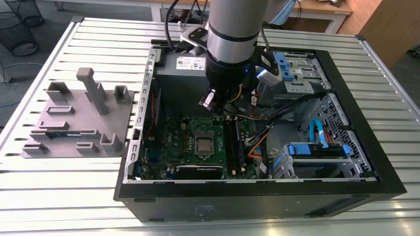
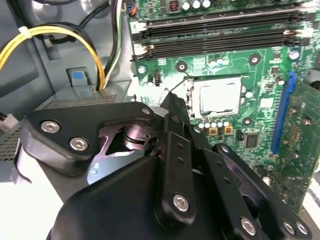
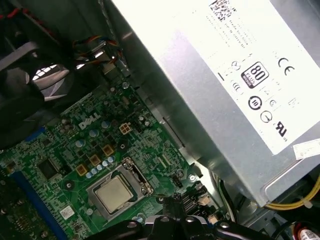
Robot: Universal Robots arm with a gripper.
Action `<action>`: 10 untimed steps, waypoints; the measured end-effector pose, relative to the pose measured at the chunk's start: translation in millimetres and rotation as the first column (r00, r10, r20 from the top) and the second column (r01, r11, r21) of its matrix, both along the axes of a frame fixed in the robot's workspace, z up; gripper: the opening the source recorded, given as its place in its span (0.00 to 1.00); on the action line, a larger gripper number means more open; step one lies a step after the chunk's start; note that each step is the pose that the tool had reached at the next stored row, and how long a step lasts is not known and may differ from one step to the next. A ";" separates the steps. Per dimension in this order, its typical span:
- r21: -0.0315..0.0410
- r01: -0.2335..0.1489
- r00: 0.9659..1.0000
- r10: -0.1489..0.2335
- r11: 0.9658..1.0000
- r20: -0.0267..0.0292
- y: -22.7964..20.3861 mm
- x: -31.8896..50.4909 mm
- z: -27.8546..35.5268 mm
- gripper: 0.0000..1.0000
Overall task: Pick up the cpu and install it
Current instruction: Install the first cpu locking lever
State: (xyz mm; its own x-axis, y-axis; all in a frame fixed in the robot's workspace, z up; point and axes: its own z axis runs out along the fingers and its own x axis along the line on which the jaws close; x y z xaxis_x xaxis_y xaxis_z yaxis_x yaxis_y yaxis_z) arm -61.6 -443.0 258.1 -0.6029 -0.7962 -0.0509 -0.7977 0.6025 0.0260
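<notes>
Now I hang inside the open computer case (image 1: pixel 341 191) on the slatted bench (image 1: pixel 78 187), above the green motherboard (image 1: pixel 177 132); my fingers (image 2: pixel 172 107) look drawn narrow together, gripping nothing that I can make out; the cpu (image 3: pixel 113 193) already lies flat in its metal socket frame (image 3: pixel 142 182), silver top up, just below my fingertips; the power supply (image 3: pixel 235 85) sits beside me.
</notes>
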 end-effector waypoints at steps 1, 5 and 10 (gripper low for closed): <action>0.000 0.000 1.000 0.000 1.000 0.000 1.6 0.0 -0.1 0.11; 0.000 0.000 1.000 0.000 1.000 0.000 6.6 0.0 -0.8 0.11; 0.000 0.000 1.000 0.000 1.000 0.000 9.3 0.0 -4.5 0.11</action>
State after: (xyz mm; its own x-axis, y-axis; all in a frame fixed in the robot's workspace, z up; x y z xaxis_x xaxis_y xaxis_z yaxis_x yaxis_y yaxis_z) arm -61.6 -433.8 253.6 -0.6028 -0.7963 -0.0509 -0.7978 0.6023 0.0260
